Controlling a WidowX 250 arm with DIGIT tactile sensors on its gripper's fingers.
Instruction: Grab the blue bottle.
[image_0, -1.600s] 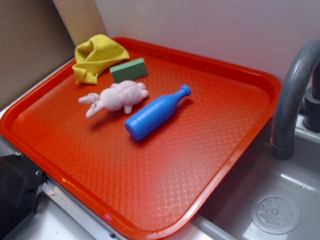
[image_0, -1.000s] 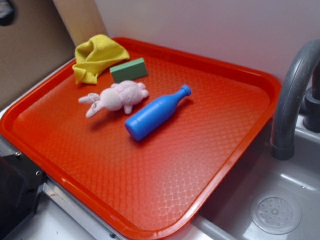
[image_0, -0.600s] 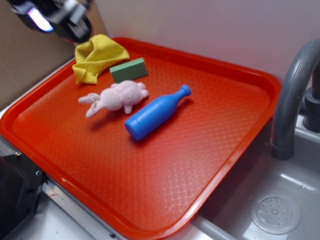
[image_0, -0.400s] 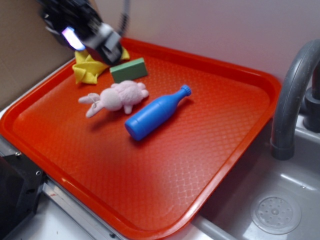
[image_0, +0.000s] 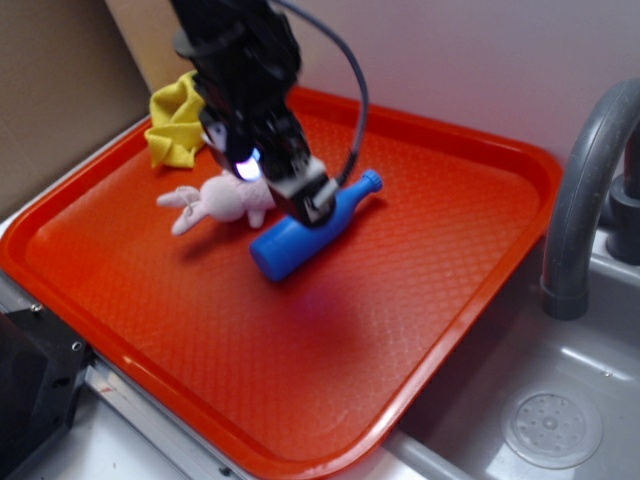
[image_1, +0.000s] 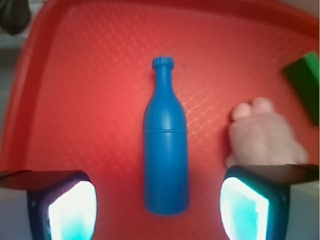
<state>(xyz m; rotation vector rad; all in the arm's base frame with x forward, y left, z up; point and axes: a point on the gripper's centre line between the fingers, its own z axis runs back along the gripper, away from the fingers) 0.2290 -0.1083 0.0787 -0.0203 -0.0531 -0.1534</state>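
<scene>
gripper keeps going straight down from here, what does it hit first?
Most likely the blue bottle: it lies lengthwise, centered between the open gripper's fingers. The pink bunny sits near one finger and might get brushed; depth unclear.

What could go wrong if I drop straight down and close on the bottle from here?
The fuzzy pink plush bunny lies right beside one open gripper finger, so that finger may land on or snag it. The smooth blue plastic bottle lies on its side, so uneven finger contact could roll or squirt it across the textured red plastic tray. The fingers straddle its base end, so a grasp there could let the neck tip down.
</scene>
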